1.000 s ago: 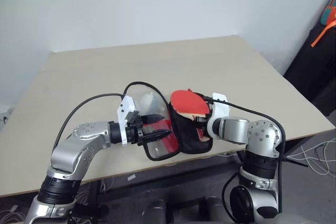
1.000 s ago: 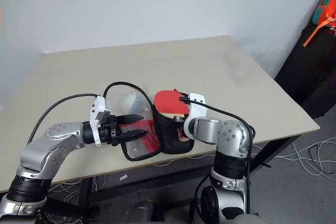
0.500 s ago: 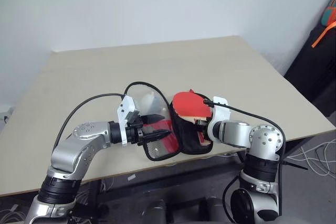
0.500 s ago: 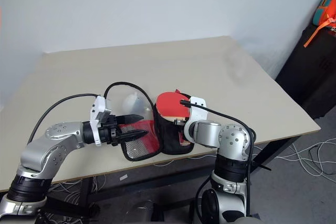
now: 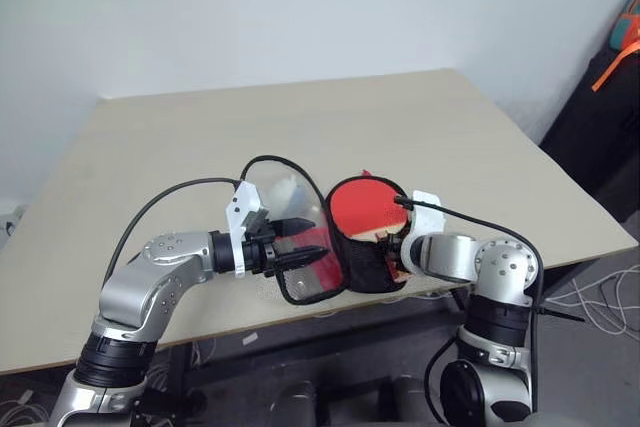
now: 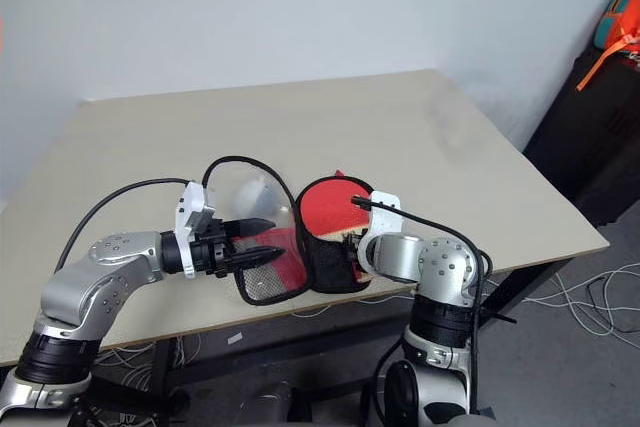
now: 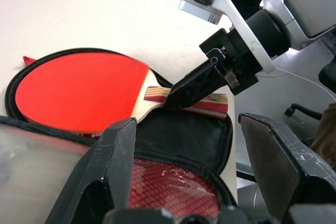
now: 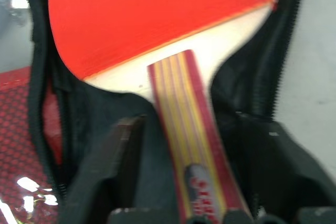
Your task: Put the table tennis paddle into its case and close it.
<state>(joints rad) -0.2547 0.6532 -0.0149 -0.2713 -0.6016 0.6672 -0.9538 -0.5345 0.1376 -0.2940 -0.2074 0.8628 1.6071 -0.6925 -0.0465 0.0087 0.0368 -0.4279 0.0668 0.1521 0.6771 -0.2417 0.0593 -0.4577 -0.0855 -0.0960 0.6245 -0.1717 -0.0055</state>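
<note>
Case (image 5: pixel 345 257) sits open near the front edge of the table (image 5: pixel 150 147), btwn the two arms. Black half lies to the robot's right w/ the paddle (image 5: pixel 362 209) in it: red face up, blade inside the zip rim, striped wooden handle (image 7: pixel 202 100) pointing toward the right arm. Clear half w/ black piping and red mesh is propped up on the left side, tilted. Left gripper (image 5: pixel 300 243) is at that clear flap, fingers spread wide, one each side of the flap's rim in the left wrist view; can't tell if they actually touch it. Right gripper (image 7: pixel 178 95) is at the handle; right wrist view shows its fingers (image 8: pixel 113 161) parted on either side of the handle, not pinching it. From the left wrist view one fingertip sits right on the handle near the neck. Zip not closed.
</note>
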